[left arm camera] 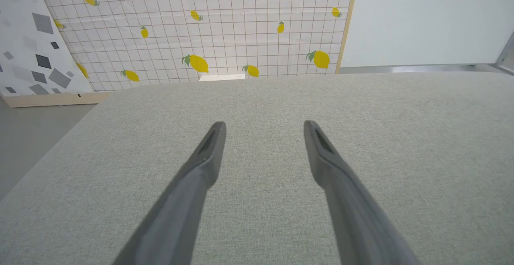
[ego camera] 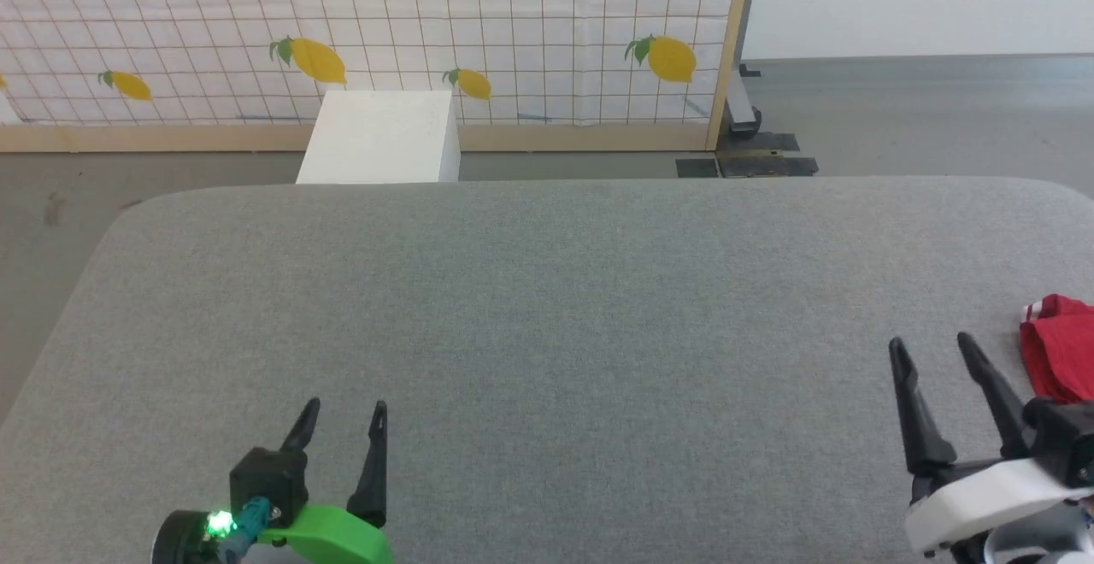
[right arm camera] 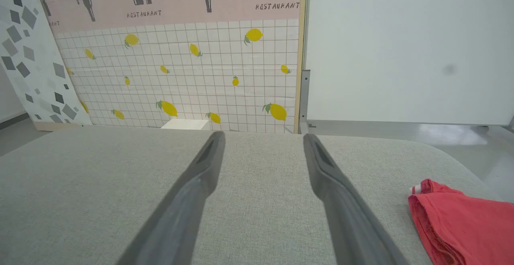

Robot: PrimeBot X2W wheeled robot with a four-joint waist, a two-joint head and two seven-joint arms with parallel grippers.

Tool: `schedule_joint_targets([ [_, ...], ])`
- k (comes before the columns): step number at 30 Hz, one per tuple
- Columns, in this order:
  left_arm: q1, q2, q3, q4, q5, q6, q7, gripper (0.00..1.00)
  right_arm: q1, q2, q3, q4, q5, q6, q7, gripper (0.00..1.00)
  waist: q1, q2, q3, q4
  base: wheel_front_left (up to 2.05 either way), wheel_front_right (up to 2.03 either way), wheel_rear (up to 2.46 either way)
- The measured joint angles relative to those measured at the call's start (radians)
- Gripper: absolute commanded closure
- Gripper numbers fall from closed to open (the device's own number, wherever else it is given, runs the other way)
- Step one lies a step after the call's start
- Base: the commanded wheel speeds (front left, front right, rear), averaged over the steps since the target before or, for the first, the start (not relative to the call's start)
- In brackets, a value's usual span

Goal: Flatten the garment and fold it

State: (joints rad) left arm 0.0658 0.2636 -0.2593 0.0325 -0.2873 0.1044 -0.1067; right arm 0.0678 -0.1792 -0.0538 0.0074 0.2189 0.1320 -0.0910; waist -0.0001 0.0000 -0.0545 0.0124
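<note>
The red garment lies bunched at the right edge of the grey padded table, cut off by the picture's edge; a bit of white striped trim shows at its top. In the right wrist view the garment sits at the lower right, beside the fingers. My right gripper stands open just left of the garment, touching nothing. My left gripper is open at the lower left, far from the cloth, over bare table. The left gripper holds nothing, and the right gripper holds nothing.
A white box stands on the floor behind the table's far edge. A lemon-print partition with a wooden frame runs along the back. Grey floor lies to the left and right of the table.
</note>
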Motion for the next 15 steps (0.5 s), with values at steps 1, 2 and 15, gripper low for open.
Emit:
schedule_joint_targets([
  [1, 0.004, 0.000, -0.004, 0.004, 0.002, 0.002, 0.000, 0.00, 0.009, 0.006, -0.001, -0.002, -0.009, 0.000, 0.003, 0.00, 0.0000, 0.0000, -0.001, 0.000, 0.00, 0.00, 0.00],
  [2, 0.007, 0.000, -0.007, 0.010, 0.004, 0.003, -0.001, 0.00, 0.017, 0.009, -0.001, -0.003, -0.018, 0.000, 0.004, 0.00, 0.0000, 0.0000, -0.002, 0.001, 0.00, 0.00, 0.00],
  [15, 0.010, 0.000, -0.015, 0.031, 0.014, 0.025, -0.014, 0.00, 0.038, 0.038, -0.030, -0.003, -0.057, 0.000, 0.009, 0.00, 0.0000, 0.0000, 0.002, 0.010, 0.00, 0.00, 0.00],
])
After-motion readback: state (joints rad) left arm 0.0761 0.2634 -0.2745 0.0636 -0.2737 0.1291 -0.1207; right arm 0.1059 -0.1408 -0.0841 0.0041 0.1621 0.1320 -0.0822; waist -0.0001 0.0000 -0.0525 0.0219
